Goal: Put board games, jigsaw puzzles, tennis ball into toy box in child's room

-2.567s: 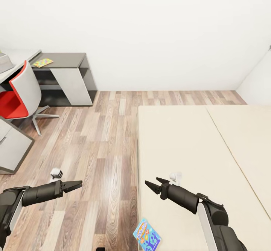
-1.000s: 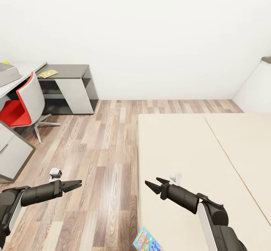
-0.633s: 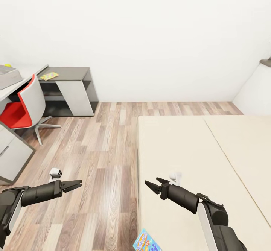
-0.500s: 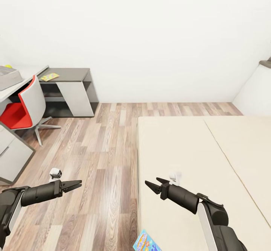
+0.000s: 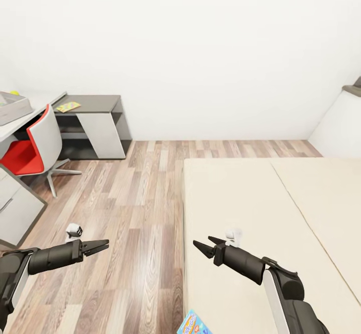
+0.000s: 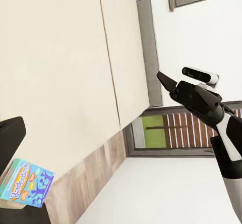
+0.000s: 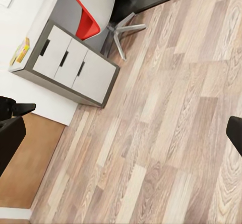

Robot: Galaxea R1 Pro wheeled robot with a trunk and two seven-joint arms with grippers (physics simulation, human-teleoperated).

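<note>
A light blue board game [image 5: 193,324] with an orange logo lies at the near corner of the beige bed [image 5: 250,199], cut off by the head view's lower edge; it is also in the left wrist view [image 6: 25,184]. A multicoloured jigsaw puzzle [image 5: 68,106] lies on the dark grey desk far left. The grey toy box [image 5: 11,107] stands on the white table [image 5: 20,124], with the tennis ball [image 5: 15,93] just behind it. My left gripper [image 5: 98,247] hangs open over the floor. My right gripper [image 5: 204,244] is open and empty above the bed's near left edge.
A red and white swivel chair [image 5: 35,146] stands at the table, with a white drawer cabinet [image 7: 75,67] beside it. Wood-plank floor [image 5: 135,209] lies between the bed and the desks. White walls close off the far side, and a grey-framed window [image 6: 171,133] is beyond the bed.
The whole head view has shifted: desk, chair and bed sit lower in the picture, the toy box has come further into view, and the board game is nearly cut off. Neither arm moved.
</note>
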